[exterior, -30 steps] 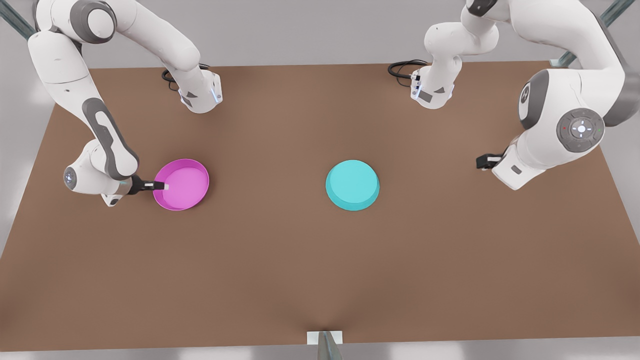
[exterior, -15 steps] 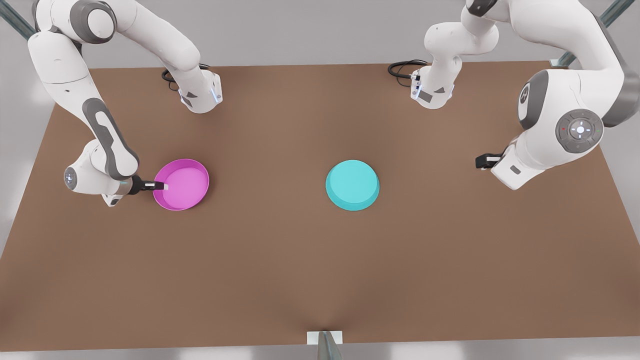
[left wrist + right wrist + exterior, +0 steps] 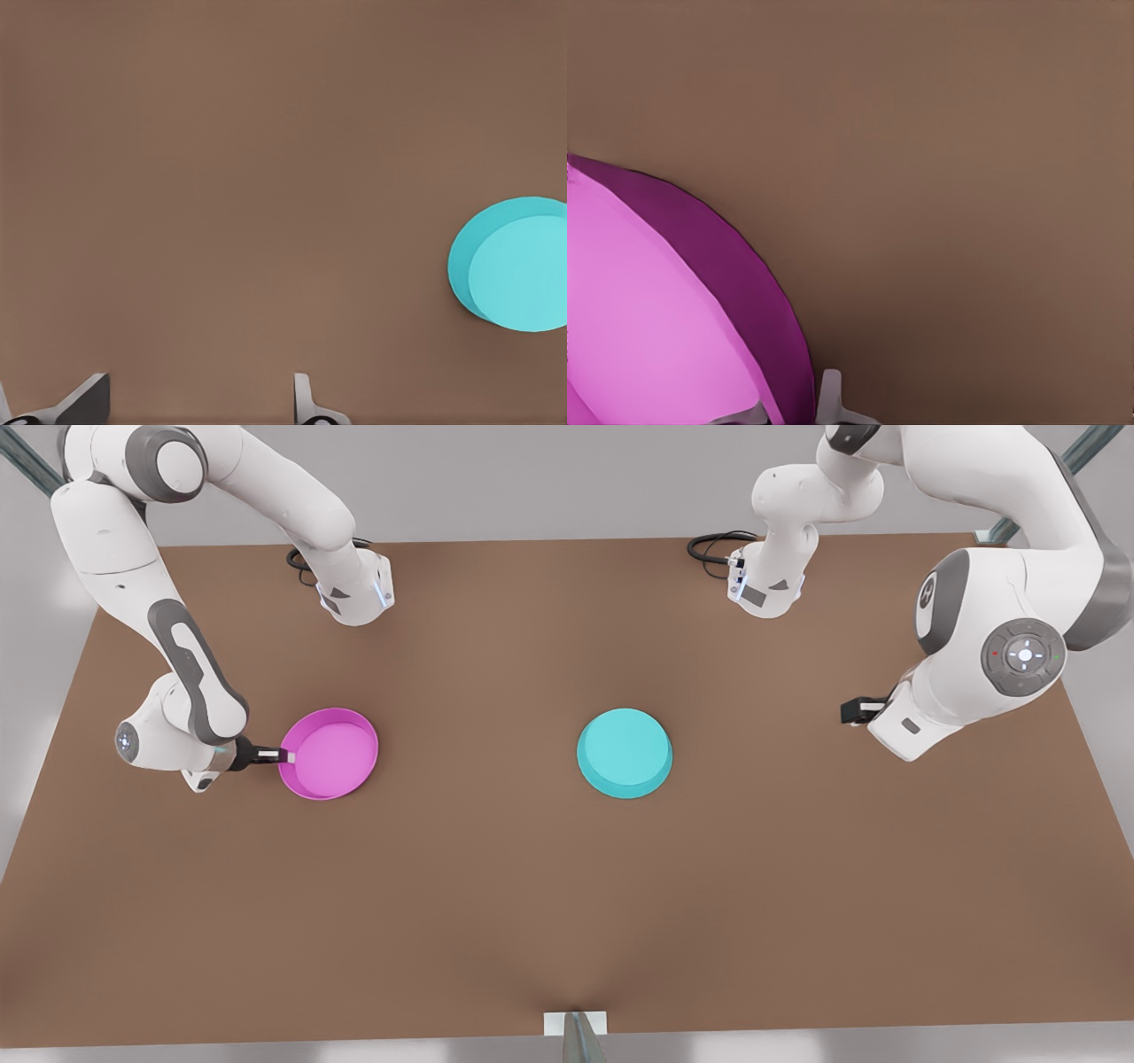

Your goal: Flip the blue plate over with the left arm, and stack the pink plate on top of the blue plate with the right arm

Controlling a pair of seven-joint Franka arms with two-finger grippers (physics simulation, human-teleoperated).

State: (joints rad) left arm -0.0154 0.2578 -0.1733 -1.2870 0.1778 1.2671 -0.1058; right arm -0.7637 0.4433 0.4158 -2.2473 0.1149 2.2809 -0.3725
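- The blue plate point(image 3: 625, 753) lies base-up on the brown counter point(image 3: 567, 903), near the middle and toward the front view's right; I judge the flip done.
- The pink plate point(image 3: 329, 754) sits rim-up, toward the front view's left and well apart from the blue one, so the stacking is left to do.
- The right gripper point(image 3: 276, 755) has its jaws closed across the pink plate's rim on the side away from the blue plate; the right wrist view shows a fingertip point(image 3: 829, 396) just outside that rim.
- The left gripper point(image 3: 852, 710) hangs over bare counter at the front view's right, away from the blue plate, jaws wide and holding nothing; this arm waits.
- Count: one blue plate, one pink plate, two arms, two grippers.
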